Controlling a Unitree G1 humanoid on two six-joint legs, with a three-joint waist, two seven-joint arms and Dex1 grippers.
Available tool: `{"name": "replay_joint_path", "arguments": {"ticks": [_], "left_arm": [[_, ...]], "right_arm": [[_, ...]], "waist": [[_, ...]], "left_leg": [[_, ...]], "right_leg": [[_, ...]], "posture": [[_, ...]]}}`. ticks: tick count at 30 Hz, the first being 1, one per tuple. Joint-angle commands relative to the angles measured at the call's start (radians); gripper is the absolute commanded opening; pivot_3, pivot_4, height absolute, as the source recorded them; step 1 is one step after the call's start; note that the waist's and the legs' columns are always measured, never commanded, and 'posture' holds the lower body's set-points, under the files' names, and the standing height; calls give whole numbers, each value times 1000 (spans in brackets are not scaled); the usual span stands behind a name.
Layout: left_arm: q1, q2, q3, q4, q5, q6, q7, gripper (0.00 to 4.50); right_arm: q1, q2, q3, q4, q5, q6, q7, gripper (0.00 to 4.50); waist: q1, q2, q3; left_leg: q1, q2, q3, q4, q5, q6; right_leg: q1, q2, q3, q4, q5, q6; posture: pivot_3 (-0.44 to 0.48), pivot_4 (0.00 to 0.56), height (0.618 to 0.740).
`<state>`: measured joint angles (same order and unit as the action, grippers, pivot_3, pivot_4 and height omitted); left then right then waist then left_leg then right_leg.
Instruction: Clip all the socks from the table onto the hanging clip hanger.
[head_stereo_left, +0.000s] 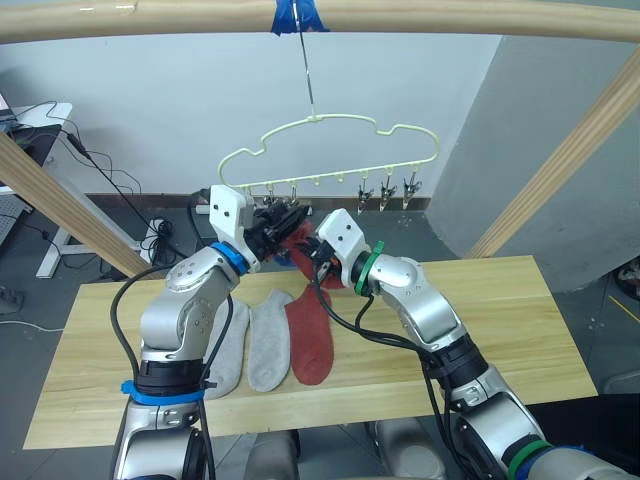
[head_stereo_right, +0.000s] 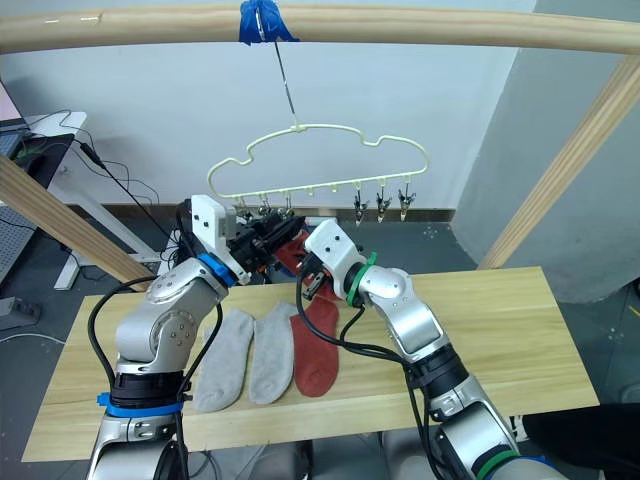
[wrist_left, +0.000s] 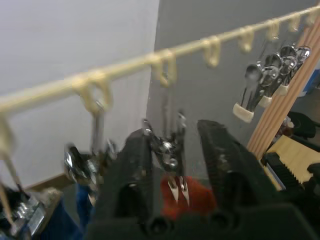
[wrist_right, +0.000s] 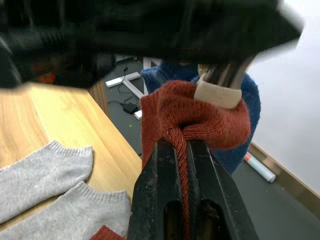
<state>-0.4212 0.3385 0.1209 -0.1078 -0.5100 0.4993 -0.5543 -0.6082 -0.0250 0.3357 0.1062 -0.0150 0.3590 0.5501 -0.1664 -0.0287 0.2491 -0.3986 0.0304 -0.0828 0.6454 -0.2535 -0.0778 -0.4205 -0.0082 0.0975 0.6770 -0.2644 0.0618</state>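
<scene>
While two soft grey socks (head_stereo_left: 250, 345) lay flat on the planked bench (head_stereo_left: 500, 330), the left tool (wrist_left: 172, 150) straddled a metal clip (wrist_left: 169, 150), unclosed; at its three o'clock, the right tool (wrist_right: 182, 150) pinched a ribbed rust sock (wrist_right: 185, 120) under the wire hanger (head_stereo_left: 330, 150).

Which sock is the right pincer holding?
The rust red sock raised at the clip hanger, pinched in the right pincer. The other red one lies flat on the table beside two grey socks.
</scene>
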Motion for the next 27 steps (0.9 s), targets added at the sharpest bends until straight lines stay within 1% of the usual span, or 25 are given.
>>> {"name": "replay_joint_path", "arguments": {"ticks": [1, 2, 6, 13, 16, 21, 25, 27], "left_arm": [[12, 12, 21, -47, -38, 24, -11, 2783], [18, 17, 25, -54, -45, 34, -16, 3062], [42, 41, 32, -82, -71, 63, -30, 3062], [60, 61, 29, -92, -74, 61, -37, 3062], [70, 70, 28, -94, -67, 51, -46, 3109], [94, 107, 20, -106, -50, 29, -80, 3109], [142, 207, -5, -118, 15, -56, -182, 3109], [166, 254, -27, -115, 62, -134, -242, 3109]], "right_arm": [[-16, 12, -11, -34, 21, -24, 2, 0], [-16, 12, -12, -32, 21, -25, 1, 0], [-17, 14, -12, -25, 19, -25, -2, 0], [-15, 19, -19, -19, 27, -3, -7, 0], [-7, 3, -8, -29, 17, 9, 1, 821], [16, -45, 22, -67, -10, 22, 22, 2560], [99, -148, 41, -197, -22, 70, 54, 2560], [145, -197, 34, -281, -16, 104, 64, 2560]], "waist": [[0, 0, 0], [0, 0, 0], [0, 0, 0], [1, 0, 0], [1, 0, 0], [1, 0, 0], [2, 0, 0], [4, 0, 0]], "left_leg": [[0, 0, 0, 0, 0, 0], [0, 0, 0, 0, 0, 0], [0, 0, 0, 0, 0, 0], [0, 0, 0, 0, 0, 0], [0, 0, 0, 0, 0, 0], [0, 0, 0, 0, 0, 0], [0, 0, 0, -1, 0, 0], [0, 0, 0, -1, 0, 0]], "right_leg": [[0, 0, 0, 0, 0, 0], [0, 0, 0, 0, 0, 0], [0, 0, 0, 0, 0, 0], [0, 0, 0, 0, 0, 0], [0, 0, 0, 0, 0, 0], [0, 0, 0, 0, 0, 0], [-1, 0, 0, 0, 0, 0], [-1, 0, 0, 0, 0, 0]], "posture": [[-179, 228, 730], [-179, 228, 730], [-175, 228, 730], [-172, 227, 730], [-171, 226, 730], [-170, 224, 730], [-162, 225, 730], [-159, 225, 730]]}}
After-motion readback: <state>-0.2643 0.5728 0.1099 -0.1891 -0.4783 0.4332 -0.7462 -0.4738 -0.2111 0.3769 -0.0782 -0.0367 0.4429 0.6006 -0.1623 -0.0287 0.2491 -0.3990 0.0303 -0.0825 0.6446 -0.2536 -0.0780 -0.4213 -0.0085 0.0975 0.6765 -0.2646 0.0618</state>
